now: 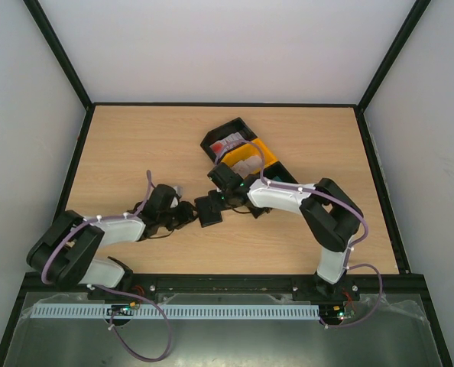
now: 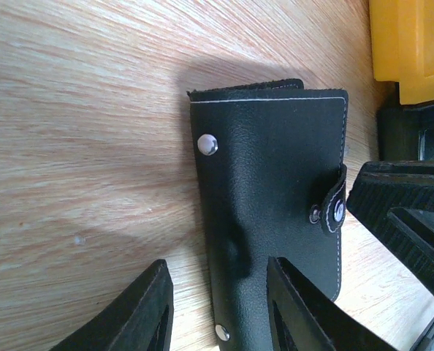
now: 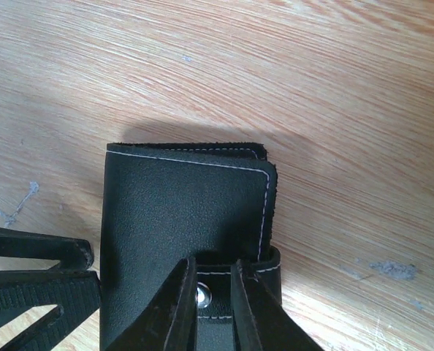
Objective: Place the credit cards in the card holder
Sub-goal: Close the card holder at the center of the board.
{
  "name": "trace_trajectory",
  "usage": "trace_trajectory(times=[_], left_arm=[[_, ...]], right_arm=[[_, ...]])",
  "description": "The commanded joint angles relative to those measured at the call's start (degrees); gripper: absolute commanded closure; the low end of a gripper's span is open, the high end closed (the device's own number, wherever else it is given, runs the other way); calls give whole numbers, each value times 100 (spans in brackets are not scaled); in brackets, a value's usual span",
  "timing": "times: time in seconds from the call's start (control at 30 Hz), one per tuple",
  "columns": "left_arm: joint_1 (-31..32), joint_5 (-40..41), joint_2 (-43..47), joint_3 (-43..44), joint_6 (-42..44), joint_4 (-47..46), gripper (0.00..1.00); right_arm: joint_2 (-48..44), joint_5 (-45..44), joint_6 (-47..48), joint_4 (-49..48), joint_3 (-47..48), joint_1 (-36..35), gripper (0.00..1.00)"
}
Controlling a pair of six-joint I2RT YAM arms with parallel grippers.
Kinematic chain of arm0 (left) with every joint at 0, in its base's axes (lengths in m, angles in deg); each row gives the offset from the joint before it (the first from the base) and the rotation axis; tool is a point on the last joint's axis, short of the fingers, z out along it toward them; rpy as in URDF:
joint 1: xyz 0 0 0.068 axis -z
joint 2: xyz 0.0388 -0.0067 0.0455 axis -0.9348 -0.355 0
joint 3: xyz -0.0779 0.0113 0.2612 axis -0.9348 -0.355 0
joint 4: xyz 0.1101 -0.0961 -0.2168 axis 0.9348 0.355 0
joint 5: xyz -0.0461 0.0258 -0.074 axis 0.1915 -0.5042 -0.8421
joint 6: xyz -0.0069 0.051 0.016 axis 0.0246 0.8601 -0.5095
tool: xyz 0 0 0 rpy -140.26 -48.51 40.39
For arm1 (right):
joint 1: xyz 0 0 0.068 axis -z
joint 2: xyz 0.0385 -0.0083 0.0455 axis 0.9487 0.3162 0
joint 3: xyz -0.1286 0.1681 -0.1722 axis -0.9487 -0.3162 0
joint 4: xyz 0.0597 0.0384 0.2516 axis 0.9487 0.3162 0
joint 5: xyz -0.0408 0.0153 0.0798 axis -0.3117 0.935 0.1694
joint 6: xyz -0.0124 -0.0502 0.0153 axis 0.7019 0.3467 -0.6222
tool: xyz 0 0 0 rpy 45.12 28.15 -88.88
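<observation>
The card holder (image 1: 209,209) is a closed black wallet lying flat on the table, also seen in the left wrist view (image 2: 275,175) and the right wrist view (image 3: 180,212). My left gripper (image 2: 221,311) is open, one finger beside the holder's edge, the other finger over its cover. My right gripper (image 3: 213,300) is nearly closed, its fingers apart over the snap strap (image 3: 264,265) with the metal snap showing between them. Credit cards lie in the trays: a white one with red blotches (image 1: 226,142) and pale ones (image 1: 243,160).
A black tray (image 1: 212,138) and a yellow tray (image 1: 267,151) stand just behind the right gripper (image 1: 221,195). The yellow tray's corner (image 2: 414,44) shows in the left wrist view. The two grippers are close together over the holder.
</observation>
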Motion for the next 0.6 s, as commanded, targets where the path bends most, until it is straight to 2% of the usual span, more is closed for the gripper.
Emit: trace_trajectory(times=[0.0,0.57], left_arm=[[48,47,-142,73,47,172,62],[102,145,-368,149,49,216,64]], right_arm=[[157,-191,147,208,216,-45,86],[210,375,127,142,82,-51,89]])
